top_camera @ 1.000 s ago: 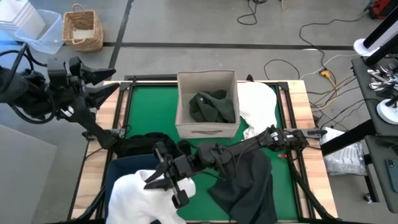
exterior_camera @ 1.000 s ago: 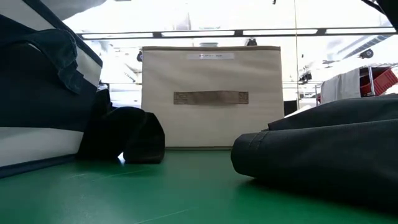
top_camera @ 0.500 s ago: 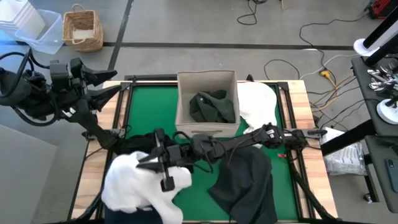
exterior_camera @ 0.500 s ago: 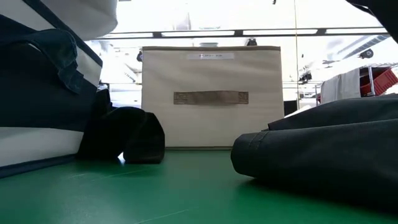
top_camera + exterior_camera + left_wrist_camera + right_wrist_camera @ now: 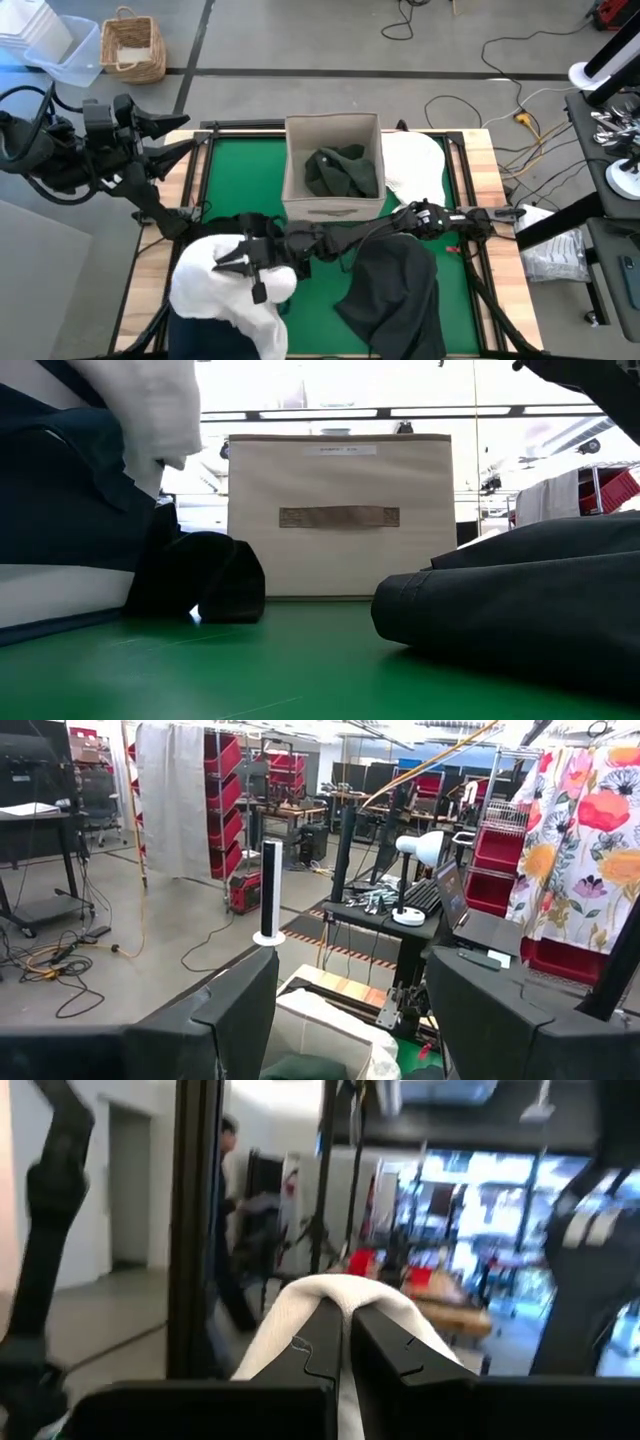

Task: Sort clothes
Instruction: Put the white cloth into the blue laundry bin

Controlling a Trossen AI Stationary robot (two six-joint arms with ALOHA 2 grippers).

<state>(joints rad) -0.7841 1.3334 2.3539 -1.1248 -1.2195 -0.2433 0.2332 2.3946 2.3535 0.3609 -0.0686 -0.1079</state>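
We see the right gripper (image 5: 238, 268) reached far across the green-covered table (image 5: 240, 180) to its left front part, its two dark fingers (image 5: 330, 1345) pinched tight on a fold of a soft white fabric garment (image 5: 215, 290), which bunches up around the gripper and hangs down over the navy blue bin (image 5: 195, 330) at the table's front left corner. In the low view that same white cloth dangles at the upper left, in front of the bin's dark wall. The left gripper (image 5: 165, 135) waits off the table's back left corner, raised above the wooden edge with its fingers spread apart and nothing between them. The beige square fabric box (image 5: 333, 165) stands at the middle back of the table, and a crumpled dark green garment (image 5: 340, 170) lies inside it. Just beside the box, on its right, a second white garment (image 5: 420, 165) rests on the table. A charcoal grey garment (image 5: 395, 295) spreads over the front right part, under the right arm's reach, and a black garment (image 5: 225, 228) lies heaped between the box and the bin, near the held white one. A wicker basket (image 5: 132, 45) sits on the floor well beyond the table.
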